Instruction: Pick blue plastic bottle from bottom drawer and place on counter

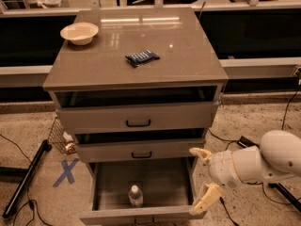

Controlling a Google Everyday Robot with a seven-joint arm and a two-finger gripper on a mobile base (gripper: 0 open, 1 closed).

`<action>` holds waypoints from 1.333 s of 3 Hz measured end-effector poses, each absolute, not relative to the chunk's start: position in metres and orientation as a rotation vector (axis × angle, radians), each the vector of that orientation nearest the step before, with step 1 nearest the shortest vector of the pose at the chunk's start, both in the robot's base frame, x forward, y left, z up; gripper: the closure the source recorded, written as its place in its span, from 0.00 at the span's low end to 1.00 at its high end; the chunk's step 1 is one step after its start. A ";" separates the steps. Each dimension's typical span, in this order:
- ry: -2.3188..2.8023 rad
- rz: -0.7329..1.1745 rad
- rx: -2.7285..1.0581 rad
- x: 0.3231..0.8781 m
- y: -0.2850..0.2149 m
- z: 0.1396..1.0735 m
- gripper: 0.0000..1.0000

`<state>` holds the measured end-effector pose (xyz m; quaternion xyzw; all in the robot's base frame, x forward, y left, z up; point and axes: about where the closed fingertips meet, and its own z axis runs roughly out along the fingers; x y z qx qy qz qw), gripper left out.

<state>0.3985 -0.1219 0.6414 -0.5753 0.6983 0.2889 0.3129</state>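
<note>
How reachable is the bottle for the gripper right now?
Probably yes: the drawer is open, the bottle stands alone inside, and the gripper, fingers open, hangs beside the drawer's right wall. It would need to come over that wall.

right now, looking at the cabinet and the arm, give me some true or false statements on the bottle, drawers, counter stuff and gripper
1. The blue plastic bottle stands upright in the bottom drawer. True.
2. The gripper is open, by the right side of the bottom drawer. True.
3. The gripper is shut on the blue plastic bottle. False: it holds nothing, and the bottle stands free in the drawer.
4. A bowl sits near the back left corner of the counter. True.
5. The dark blue packet lies inside the bowl. False: it lies flat on the counter, apart from the bowl.
6. The bottom drawer is pushed shut. False: it is pulled well out.
</note>
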 end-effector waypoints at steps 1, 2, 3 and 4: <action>1.847 0.766 -1.521 0.397 -0.121 0.645 0.00; 1.805 0.808 -1.506 0.410 -0.102 0.624 0.00; 1.646 0.829 -1.481 0.429 -0.049 0.563 0.00; 1.547 0.832 -1.483 0.447 -0.015 0.508 0.00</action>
